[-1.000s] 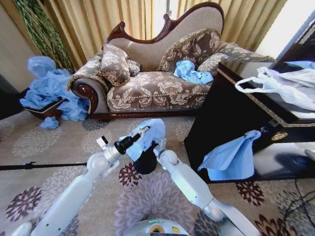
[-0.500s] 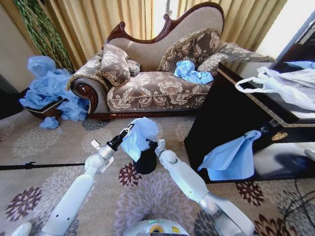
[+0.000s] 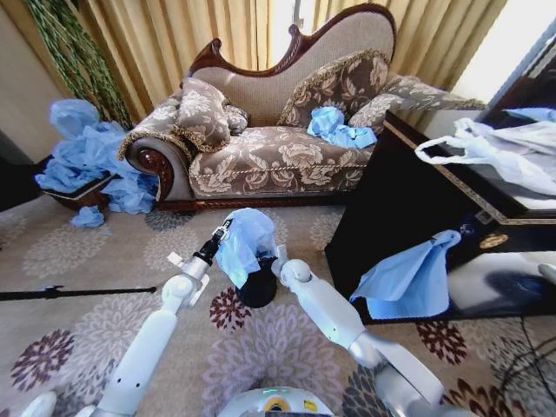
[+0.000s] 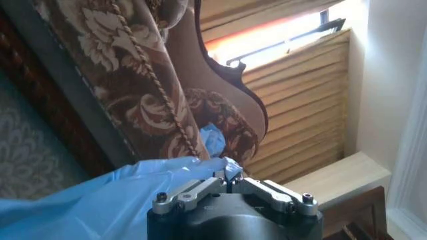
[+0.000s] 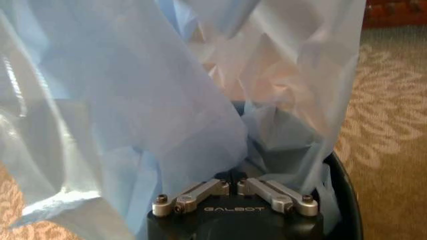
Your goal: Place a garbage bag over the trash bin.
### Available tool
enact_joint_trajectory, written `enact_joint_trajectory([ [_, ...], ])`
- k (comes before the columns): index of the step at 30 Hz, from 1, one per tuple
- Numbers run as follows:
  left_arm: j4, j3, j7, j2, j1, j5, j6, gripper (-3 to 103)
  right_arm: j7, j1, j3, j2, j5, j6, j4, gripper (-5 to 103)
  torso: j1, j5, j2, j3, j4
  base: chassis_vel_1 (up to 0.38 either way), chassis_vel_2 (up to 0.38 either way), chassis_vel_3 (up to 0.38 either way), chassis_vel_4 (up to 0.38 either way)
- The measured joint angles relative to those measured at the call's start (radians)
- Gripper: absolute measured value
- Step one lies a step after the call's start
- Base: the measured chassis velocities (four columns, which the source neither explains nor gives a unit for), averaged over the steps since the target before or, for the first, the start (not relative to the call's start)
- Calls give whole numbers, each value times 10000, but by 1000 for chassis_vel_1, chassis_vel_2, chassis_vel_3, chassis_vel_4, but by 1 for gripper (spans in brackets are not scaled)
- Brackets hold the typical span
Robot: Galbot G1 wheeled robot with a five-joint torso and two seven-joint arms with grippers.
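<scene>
Bag held above the bin by both grippers, not yet seated over the rim.

You have the garbage bag [image 3: 247, 244] hanging directly above the trash bin [image 3: 258, 289], which stands on the carpet [image 3: 87, 252] in front of the sofa [image 3: 261, 156]. Its long axis runs roughly vertical, lower folds falling into the bin's mouth. Your left gripper [image 3: 222, 233] pinches the film high on the bag's left side, jaws closed on it; your right gripper [image 3: 276, 258] sits lower, just beside the rim, jaws likewise closed on the film. The right one looks nearer the rim, so the open edge probably has to spread outward and down from there.
</scene>
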Motion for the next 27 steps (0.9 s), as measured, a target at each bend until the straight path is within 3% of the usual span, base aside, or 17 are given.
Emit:
enact_joint_trajectory([
  [6, -382, 174, -79, -17, 64, 15, 25, 0, 456, -354, 41, -529, 204, 40, 1399, 0, -1, 1, 0, -1, -3, 0, 0, 0, 0],
  [8, -425, 199, -66, -17, 63, 17, 46, 0, 474, -425, 76, -647, 235, 69, 1678, -3, 0, 1, 0, 0, -3, 0, 0, 0, 0],
  [14, -671, 305, 106, 66, 191, 43, 203, 0, 335, -389, 169, -720, 623, 447, 2130, 2, -1, 0, 0, -1, 0, 0, 0, 0, 0],
  [18, -815, 323, 140, 65, 263, 17, 245, 0, 78, -178, 145, -257, 810, 1034, 1574, 8, -1, 1, 0, -1, 3, 0, 0, 0, 0],
  [20, -892, 338, 162, -16, 302, 12, 254, 0, -72, -108, 129, 96, 948, 1398, 1153, 16, -1, 0, 0, -1, 4, 0, 0, 0, 0],
  [22, -909, 348, 171, -54, 310, 12, 258, 0, -130, -110, 122, 153, 980, 1442, 1079, 21, -1, 1, 0, -1, 4, 0, 0, 0, 0],
  [25, -942, 448, 270, -209, 316, 36, 293, 0, -247, -211, 52, 195, 967, 1505, 909, 37, -1, 0, 0, -1, -1, 0, 0, 0, 0],
  [27, -980, 461, 291, -231, 329, 41, 320, 0, -259, -235, 51, 191, 933, 1505, 872, 40, 0, 0, 0, -1, -2, 0, 0, 0, 0],
])
